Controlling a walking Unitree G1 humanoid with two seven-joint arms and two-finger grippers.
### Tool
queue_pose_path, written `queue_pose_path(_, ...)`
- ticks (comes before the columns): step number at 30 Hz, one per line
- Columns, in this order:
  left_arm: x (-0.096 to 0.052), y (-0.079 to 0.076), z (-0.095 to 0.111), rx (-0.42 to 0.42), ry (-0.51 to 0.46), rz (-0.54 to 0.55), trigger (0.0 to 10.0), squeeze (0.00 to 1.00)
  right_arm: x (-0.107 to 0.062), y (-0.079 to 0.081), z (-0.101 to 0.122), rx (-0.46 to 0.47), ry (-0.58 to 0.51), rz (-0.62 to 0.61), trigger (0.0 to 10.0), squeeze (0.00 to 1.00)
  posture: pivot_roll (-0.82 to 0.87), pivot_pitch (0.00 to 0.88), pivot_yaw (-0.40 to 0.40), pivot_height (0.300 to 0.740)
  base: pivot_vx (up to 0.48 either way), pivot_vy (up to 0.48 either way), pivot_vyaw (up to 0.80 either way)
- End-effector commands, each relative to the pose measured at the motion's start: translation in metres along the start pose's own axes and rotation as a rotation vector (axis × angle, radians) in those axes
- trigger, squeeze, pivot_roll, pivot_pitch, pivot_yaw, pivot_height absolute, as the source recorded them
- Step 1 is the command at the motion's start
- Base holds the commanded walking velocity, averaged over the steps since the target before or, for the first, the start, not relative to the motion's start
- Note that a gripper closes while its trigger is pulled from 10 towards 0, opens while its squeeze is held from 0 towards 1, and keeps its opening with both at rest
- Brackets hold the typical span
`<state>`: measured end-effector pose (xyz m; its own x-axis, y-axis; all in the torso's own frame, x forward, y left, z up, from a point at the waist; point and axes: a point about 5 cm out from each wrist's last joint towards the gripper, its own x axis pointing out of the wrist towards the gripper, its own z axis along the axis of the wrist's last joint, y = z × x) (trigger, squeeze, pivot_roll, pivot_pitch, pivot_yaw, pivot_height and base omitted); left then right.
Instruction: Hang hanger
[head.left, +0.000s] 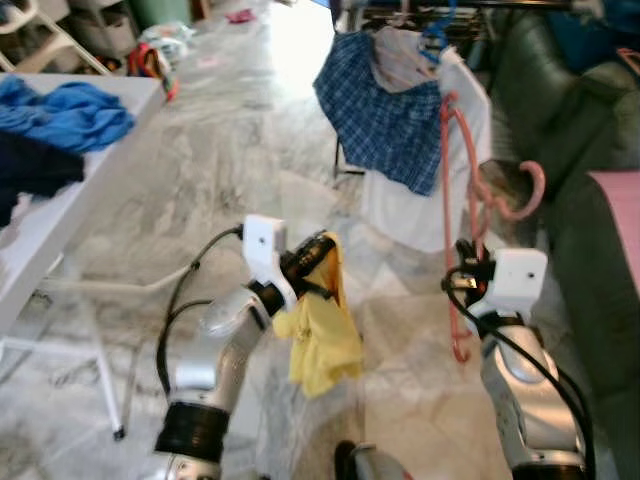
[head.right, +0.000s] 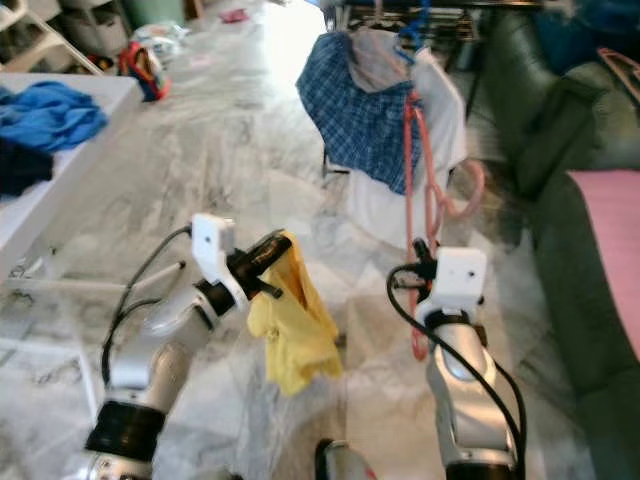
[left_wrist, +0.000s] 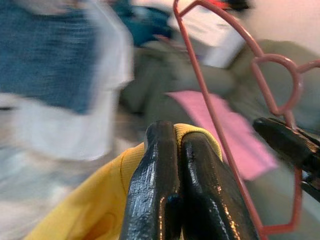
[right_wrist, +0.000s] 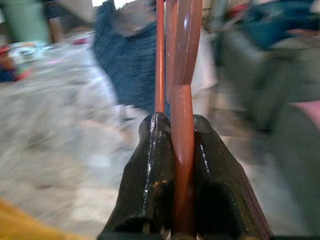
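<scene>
Hanger (head.left: 470, 190) (pink) in right pincer (right_wrist: 182, 150), yellow cloth (head.left: 320, 335) in left pincer (left_wrist: 180, 165).

Left arm bent, raised forward; left gripper (head.left: 322, 250) pinched tight on yellow cloth (head.left: 320, 335), fingers (left_wrist: 170, 185) pressed together. Right arm upright; right gripper (head.left: 470, 262) clamped on pink hanger (head.left: 462, 200), fingers (right_wrist: 155, 170) flanking bar.
</scene>
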<state>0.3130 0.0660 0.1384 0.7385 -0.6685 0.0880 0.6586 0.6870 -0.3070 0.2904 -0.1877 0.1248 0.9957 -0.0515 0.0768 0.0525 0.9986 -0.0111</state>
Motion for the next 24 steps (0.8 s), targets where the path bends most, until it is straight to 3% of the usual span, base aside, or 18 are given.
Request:
queue_pose_path(1,-0.001,0.002,0.006,0.014,-0.019,-0.001,0.0,0.00,-0.001,0.001,0.003,0.008,-0.015,0.004,10.0,0.00,-0.08,0.147,0.018,0.740,0.000,0.000,-0.57)
queue_pose_path(15,0.000,0.019,0.015,0.054,-0.066,0.127,0.0,0.00,-0.002,0.004,0.002,0.005,-0.006,0.016,10.0,0.00,-0.08,0.152,0.020,0.740,0.000,0.000,0.00)
queue_pose_path(18,0.000,0.029,0.020,0.085,-0.094,0.219,0.0,0.00,-0.003,0.003,0.000,-0.003,0.013,0.035,10.0,0.00,-0.08,0.155,0.023,0.740,0.000,0.000,0.00)
queue_pose_path(19,0.001,0.037,0.025,0.117,-0.110,0.288,0.9,0.00,-0.005,0.002,-0.002,-0.011,0.030,0.047,10.0,0.00,-0.08,0.156,0.025,0.740,0.000,0.000,0.00)
queue_pose_path(20,0.001,0.045,0.030,0.143,-0.121,0.344,1.0,0.00,-0.006,0.001,-0.005,-0.020,0.051,0.062,10.0,0.00,-0.08,0.160,0.028,0.740,0.000,0.000,0.00)
queue_pose_path(21,0.002,0.049,0.032,0.151,-0.127,0.367,0.0,0.00,-0.007,0.000,-0.007,-0.022,0.063,0.072,10.0,0.00,-0.08,0.160,0.028,0.740,0.000,0.000,0.00)
queue_pose_path(24,0.004,0.065,0.042,0.205,-0.134,0.465,0.0,0.00,-0.011,-0.002,-0.011,-0.043,0.096,0.102,10.0,0.00,-0.09,0.164,0.032,0.740,0.000,0.000,0.00)
